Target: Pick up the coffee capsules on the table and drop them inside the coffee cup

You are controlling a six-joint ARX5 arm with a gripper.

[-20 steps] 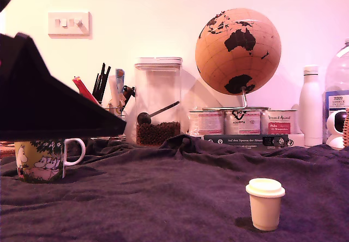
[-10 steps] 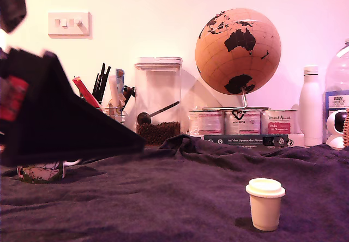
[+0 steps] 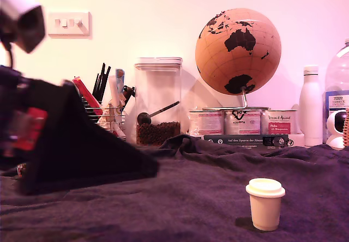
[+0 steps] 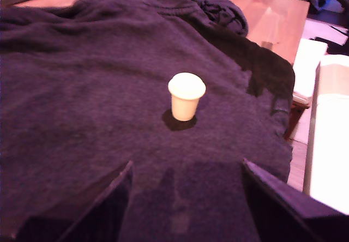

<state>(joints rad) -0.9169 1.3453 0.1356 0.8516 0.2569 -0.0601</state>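
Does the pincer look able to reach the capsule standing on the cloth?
Probably yes: the open pincer faces the capsule, which stands alone and upright on the cloth, with nothing between them.

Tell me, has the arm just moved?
Yes. In the exterior view the arm has sunk and pushed right toward the bean jar, hiding the coffee cup.

The cloth-draped table bears one upright coffee capsule.

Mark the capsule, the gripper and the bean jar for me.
coffee capsule [image 3: 265,210], exterior view, on its tapered side wall.
gripper [image 4: 186,163], wrist view, midway between its spread fingertips.
bean jar [image 3: 158,89], exterior view, on its clear wall.
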